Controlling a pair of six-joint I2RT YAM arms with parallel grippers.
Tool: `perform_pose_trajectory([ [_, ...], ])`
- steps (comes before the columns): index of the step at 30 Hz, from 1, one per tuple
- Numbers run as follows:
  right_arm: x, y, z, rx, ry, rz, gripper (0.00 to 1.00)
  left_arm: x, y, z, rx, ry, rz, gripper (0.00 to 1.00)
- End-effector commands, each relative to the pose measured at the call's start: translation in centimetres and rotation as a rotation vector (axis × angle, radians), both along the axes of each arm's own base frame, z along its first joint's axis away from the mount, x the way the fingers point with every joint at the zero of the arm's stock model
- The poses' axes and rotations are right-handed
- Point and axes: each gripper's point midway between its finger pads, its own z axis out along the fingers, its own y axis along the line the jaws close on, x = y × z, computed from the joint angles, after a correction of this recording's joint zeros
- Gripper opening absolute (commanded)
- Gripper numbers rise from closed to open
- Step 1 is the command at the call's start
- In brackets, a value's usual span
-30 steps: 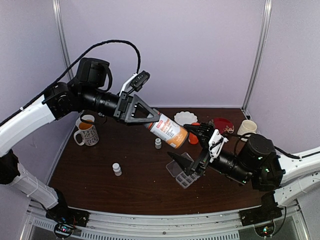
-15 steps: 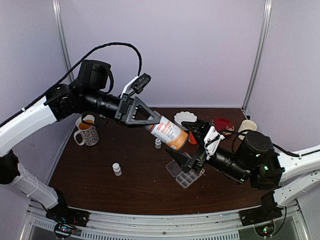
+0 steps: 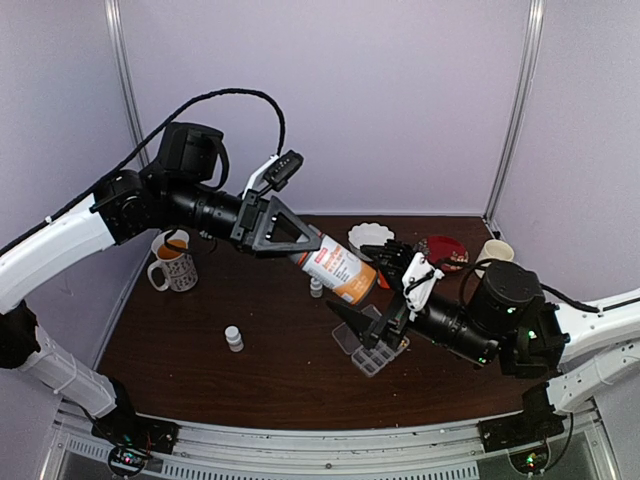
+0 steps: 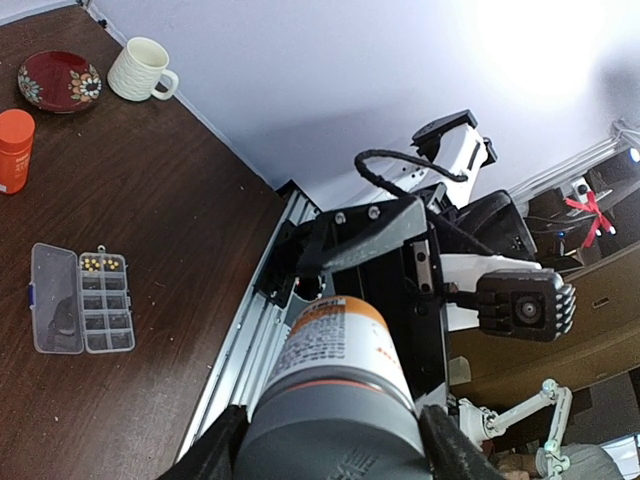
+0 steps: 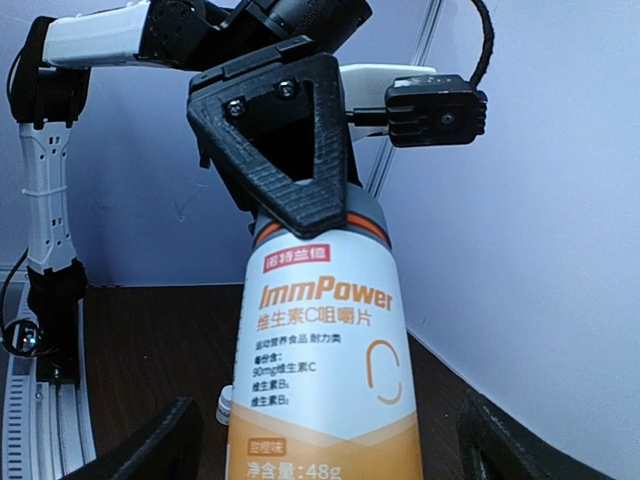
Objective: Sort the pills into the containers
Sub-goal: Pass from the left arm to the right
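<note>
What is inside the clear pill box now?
In the left wrist view the open pill box shows small pale pills in its two end cells; the rest look empty. From above, the right arm hides part of it.

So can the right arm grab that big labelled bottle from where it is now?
Probably yes. The right gripper is open, a finger on each side of the lower end of the labelled bottle, nothing in between. The left gripper holds it up by its cap end.

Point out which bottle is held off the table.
The grey-capped white-and-orange labelled bottle, gripped by the left claw; both small white bottles stand on the table.
</note>
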Motion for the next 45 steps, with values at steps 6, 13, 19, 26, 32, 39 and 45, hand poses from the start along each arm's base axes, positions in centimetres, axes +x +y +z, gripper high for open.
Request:
perform_pose_trajectory([
  [6, 0.3, 0.0, 0.9, 0.020, 0.007, -0.024, 0.70, -0.8, 0.0, 2.1, -0.077, -0.038, -0.033, 0.14],
  [13, 0.2, 0.0, 0.8, 0.021, 0.010, -0.022, 0.52, -0.7, 0.0, 1.9, -0.075, -0.036, -0.032, 0.16],
  [19, -0.1, -0.5, 1.1, 0.045, 0.021, -0.005, 0.45, 0.0, 0.4, 2.1, -0.081, -0.070, 0.009, 0.59],
  [26, -0.8, -1.3, 0.6, 0.072, 0.062, 0.041, 0.37, 0.9, 2.3, 3.1, -0.167, -0.175, 0.018, 0.83],
  [32, -1.6, -1.2, -0.1, 0.076, 0.144, 0.123, 0.30, 0.2, 4.1, 1.8, -0.199, -0.665, -0.040, 0.83],
  [39, -2.4, -0.5, -0.5, 0.101, 0.278, 0.299, 0.26, -3.9, 7.4, -1.1, -0.339, -1.381, -0.177, 0.91],
  [45, -3.3, 0.6, -1.0, 0.073, 0.352, 0.402, 0.27, -3.1, 7.5, -1.7, -0.237, -1.492, -0.215, 0.98],
])
